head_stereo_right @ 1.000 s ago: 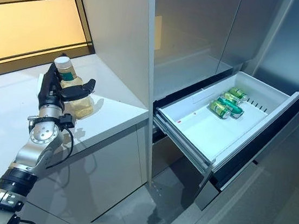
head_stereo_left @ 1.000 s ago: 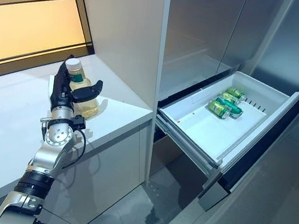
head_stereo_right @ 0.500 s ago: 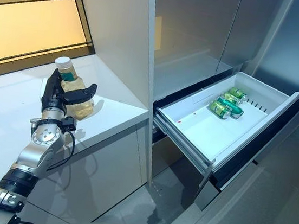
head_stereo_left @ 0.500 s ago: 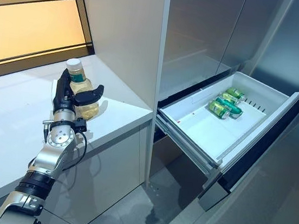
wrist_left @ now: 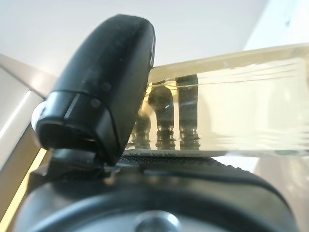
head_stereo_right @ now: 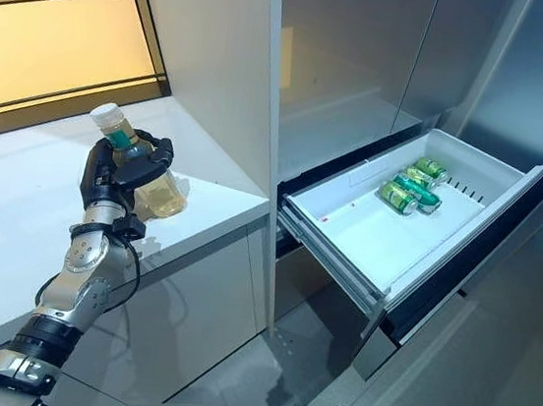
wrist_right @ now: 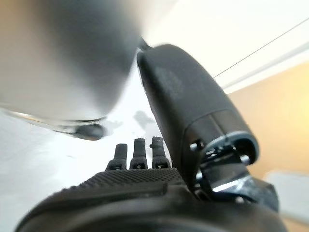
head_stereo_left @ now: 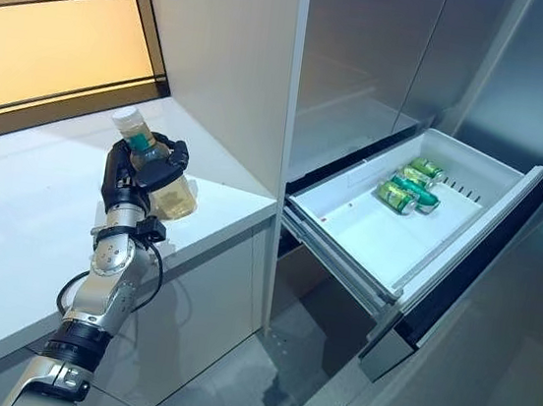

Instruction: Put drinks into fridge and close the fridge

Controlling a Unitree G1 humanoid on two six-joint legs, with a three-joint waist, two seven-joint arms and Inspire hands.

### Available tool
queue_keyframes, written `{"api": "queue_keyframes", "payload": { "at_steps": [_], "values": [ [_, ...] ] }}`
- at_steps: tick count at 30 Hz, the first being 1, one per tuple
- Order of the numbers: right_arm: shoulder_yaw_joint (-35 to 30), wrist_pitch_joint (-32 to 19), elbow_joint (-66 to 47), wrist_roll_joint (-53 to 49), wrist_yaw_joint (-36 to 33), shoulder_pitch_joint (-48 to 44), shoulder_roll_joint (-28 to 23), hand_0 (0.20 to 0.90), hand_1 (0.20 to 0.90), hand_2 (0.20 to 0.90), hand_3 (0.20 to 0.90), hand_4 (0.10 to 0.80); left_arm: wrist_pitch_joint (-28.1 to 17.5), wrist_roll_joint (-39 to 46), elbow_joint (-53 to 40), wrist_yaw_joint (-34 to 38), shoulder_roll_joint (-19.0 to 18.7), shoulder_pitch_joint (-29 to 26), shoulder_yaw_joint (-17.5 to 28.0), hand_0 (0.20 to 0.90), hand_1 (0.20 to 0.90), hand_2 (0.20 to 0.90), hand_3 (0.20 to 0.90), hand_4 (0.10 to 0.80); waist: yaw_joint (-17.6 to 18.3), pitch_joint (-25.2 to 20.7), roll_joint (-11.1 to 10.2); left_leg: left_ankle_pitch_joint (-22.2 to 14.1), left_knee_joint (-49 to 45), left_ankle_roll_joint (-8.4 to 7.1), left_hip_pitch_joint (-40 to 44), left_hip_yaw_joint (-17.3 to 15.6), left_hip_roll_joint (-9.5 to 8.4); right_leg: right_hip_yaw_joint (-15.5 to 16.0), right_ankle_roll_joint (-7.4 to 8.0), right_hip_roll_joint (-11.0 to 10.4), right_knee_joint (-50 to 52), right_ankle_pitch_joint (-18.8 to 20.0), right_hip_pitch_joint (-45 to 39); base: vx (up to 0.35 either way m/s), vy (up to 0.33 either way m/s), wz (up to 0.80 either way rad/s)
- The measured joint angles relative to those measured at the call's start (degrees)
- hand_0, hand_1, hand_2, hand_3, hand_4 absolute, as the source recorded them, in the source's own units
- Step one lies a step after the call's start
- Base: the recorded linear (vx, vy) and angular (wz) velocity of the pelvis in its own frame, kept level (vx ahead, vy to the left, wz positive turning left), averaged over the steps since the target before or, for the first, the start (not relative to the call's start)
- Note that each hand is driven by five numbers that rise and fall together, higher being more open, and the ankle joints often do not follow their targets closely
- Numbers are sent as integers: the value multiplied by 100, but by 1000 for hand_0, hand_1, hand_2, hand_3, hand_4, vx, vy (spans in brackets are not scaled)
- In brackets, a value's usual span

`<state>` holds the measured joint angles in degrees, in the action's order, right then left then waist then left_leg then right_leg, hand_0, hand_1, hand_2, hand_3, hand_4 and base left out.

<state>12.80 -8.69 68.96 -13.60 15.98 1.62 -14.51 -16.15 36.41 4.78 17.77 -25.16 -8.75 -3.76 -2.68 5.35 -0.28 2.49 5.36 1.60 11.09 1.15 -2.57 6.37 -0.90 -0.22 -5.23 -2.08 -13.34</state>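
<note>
A clear bottle of pale yellow drink [head_stereo_left: 175, 194] with a white cap is in my left hand [head_stereo_left: 127, 181], tilted with its cap leaning left, just over the white counter [head_stereo_left: 12, 221]. In the left wrist view my thumb [wrist_left: 106, 87] lies over the bottle [wrist_left: 241, 96] and my fingers show curled round it through the liquid. The fridge's white drawer [head_stereo_left: 345, 247] stands pulled out to the right, with green cans [head_stereo_left: 407, 185] lying at its far end. My right hand [wrist_right: 193, 111] shows in its wrist view with straight fingers, holding nothing.
Grey fridge doors [head_stereo_left: 369, 57] rise above the drawer, beside a tall white cabinet side [head_stereo_left: 231, 50]. A lit orange window panel [head_stereo_left: 55, 28] runs behind the counter. The drawer's dark front [head_stereo_left: 483, 259] juts out over the grey floor [head_stereo_left: 487, 388].
My left hand has shut round the bottle. The bottle has tipped from upright to tilted and shifted a little to the right with the hand.
</note>
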Motion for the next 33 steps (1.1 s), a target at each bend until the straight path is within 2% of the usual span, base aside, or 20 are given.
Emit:
{"api": "queue_keyframes", "payload": {
  "at_steps": [4, 9, 12, 15, 18, 21, 26, 28, 33],
  "values": [
    [459, 948, -2599, -360, 55, 349, 83, 900, 900, 900, 900, 800, -176, -46, -877, -516, 20, 161, -18, 300, 300, 300, 200, 100, 129, 89, -143, 1, -26, -2, -79, -64, 13, -79, 3, 14, 1, 22, 97, -42, -40, -8],
    [653, 1488, -3761, -839, 237, 290, 310, 900, 900, 900, 900, 800, -456, -58, -1305, -1272, 30, 164, -208, 300, 300, 300, 200, 100, 301, 104, -148, 1, -27, -2, -89, -79, -2, -97, 10, 4, 1, 29, 107, -38, -32, -2],
    [745, 1729, -4470, -1078, 473, 304, 109, 900, 900, 900, 900, 800, -567, -48, -1341, -1777, 34, 165, -399, 300, 300, 300, 200, 100, 318, 145, -133, 0, -26, -3, -89, -83, 2, -96, 10, 8, 1, 29, 111, -24, -12, 0],
    [702, 1760, -4995, -1287, 604, 261, -148, 900, 900, 900, 900, 800, -600, -39, -1343, -2110, 29, 185, -563, 300, 300, 300, 200, 100, 319, 235, -115, 0, -26, -3, -85, -96, 7, -104, 27, 12, 1, 40, 114, -22, -1, -1],
    [669, 1786, -6100, -1484, 709, 226, -674, 900, 900, 900, 900, 800, -621, -4, -1343, -2555, 38, 288, -695, 300, 300, 300, 200, 100, 317, 250, -103, 1, -27, -2, -160, -121, 10, -136, 21, 14, 1, 61, 198, -18, 4, -6],
    [546, 1671, -6806, -1589, 703, -50, -901, 900, 900, 900, 900, 800, -620, 84, -1342, -2856, 32, 379, -766, 300, 300, 300, 200, 100, 335, 261, -96, 2, -29, -1, -154, -185, 13, -190, 21, 18, 2, 64, 208, -16, 8, -10],
    [382, 1474, -7452, -1632, 684, -794, -957, 900, 900, 900, 900, 800, -596, 147, -1342, -3210, 35, 379, -792, 300, 300, 300, 200, 100, 389, 299, -73, 0, -28, -3, -145, -234, 26, -238, 21, 29, 2, 65, 211, -8, 1, -4],
    [280, 1443, -7699, -1682, 687, -996, -971, 900, 900, 900, 900, 800, -450, 223, -1344, -3341, 39, 379, -806, 300, 300, 300, 200, 100, 379, 304, -66, -2, -28, -6, -145, -234, 30, -238, 21, 35, 2, 65, 213, 0, 0, 0],
    [242, 1701, -7869, -1903, 811, -1057, -1090, 900, 900, 900, 900, 800, -140, 223, -1352, -3391, 34, 378, -966, 300, 300, 300, 200, 100, 381, 305, -68, -3, -28, -7, -149, -246, 28, -248, 21, 34, 2, 65, 221, 0, 0, 0]
  ]
}}
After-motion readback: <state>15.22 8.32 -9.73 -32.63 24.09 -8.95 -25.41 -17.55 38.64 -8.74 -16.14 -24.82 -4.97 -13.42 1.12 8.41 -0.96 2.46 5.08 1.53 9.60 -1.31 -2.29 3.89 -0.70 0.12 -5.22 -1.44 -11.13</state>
